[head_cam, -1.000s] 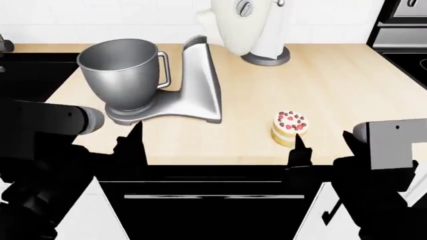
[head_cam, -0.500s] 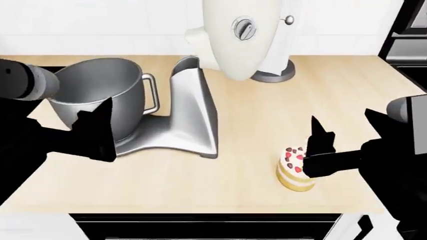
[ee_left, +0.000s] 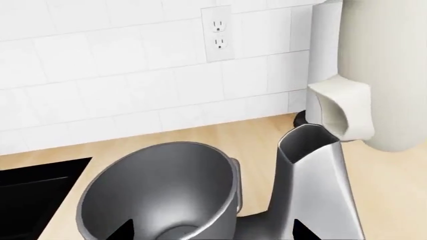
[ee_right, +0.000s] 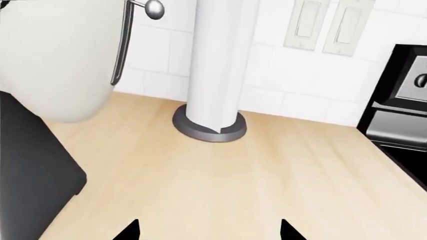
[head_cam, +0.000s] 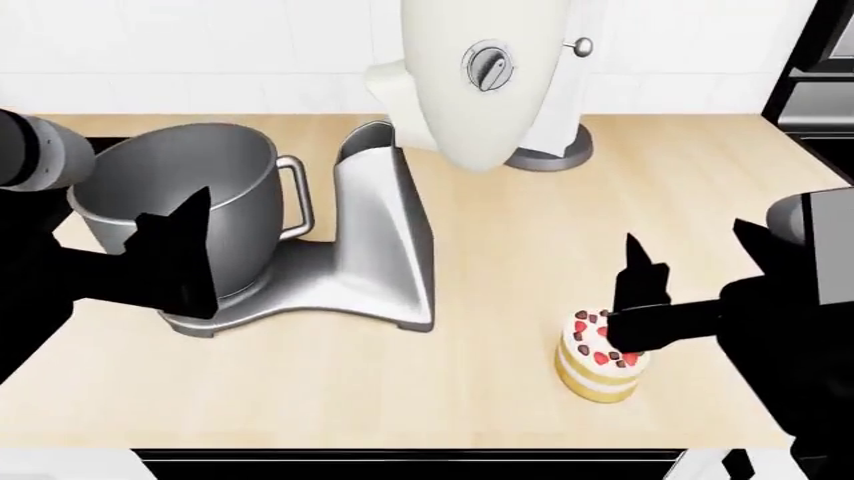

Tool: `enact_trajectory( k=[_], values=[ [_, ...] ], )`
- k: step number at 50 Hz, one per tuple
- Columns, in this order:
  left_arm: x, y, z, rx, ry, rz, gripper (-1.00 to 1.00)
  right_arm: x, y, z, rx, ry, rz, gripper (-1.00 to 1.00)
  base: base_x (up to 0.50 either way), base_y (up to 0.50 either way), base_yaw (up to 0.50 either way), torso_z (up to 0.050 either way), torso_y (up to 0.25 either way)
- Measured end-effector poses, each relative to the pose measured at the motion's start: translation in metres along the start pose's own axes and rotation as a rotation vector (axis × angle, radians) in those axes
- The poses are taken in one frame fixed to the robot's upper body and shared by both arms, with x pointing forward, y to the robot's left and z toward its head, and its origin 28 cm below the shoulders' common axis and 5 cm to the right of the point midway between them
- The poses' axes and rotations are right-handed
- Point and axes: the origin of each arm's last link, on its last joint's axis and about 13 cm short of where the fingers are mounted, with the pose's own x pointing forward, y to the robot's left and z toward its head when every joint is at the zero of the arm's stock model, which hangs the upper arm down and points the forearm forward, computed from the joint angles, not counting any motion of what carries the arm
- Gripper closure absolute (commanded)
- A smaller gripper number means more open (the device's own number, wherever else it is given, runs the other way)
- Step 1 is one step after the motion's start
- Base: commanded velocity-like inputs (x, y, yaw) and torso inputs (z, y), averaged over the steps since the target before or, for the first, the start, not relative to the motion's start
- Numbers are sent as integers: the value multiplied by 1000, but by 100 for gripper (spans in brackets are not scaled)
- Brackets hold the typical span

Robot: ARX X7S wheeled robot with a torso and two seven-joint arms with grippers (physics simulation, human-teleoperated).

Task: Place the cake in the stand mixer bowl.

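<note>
So the whole thing sits on a big pale wood counter (head_cam: 507, 250), and the biggest item on it is the mixer: its cream mixer head (head_cam: 481, 80) is tilted up and back, which leaves the stand mixer bowl (head_cam: 187, 200) wide open from above, pretty handy for dropping something in. The bowl is locked on the silver base (head_cam: 380, 260) over on the left side, loop handle facing the column. Behind the mixer there's a paper towel roll (ee_right: 217, 65) standing on its round holder near the tiled wall. The left hand (head_cam: 180, 255) hangs right in front of the bowl, fingers spread apart with nothing in them, looks like it's just parked there. The right hand (head_cam: 634, 300) overlaps the cake in view, one dark finger hiding part of its top, the fingertips in its own camera showing well apart, so I'd say not clamped yet, though I can't tell if it's touching. The cake (head_cam: 601, 357) is still on the counter near the front edge, well apart from the bowl.
</note>
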Motion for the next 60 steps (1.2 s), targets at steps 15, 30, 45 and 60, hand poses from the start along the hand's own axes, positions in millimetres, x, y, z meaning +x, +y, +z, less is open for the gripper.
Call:
enact_trajectory(
  k=[15,30,45,60],
  values=[
    [0,1,-1,1,4,2,-100,-7,7,-13,-21,69,32,-100,0,0,0,0,0],
    [1,2,-3,3,14,12,-100,-18,11,-25,-27,129,80,-100,0,0,0,0,0],
    [1,3,-4,3,17,21,-100,-30,14,-37,-51,170,69,-100,0,0,0,0,0],
    [1,4,-5,2,20,23,-100,-27,16,-47,-56,220,86,-100,0,0,0,0,0]
  ],
)
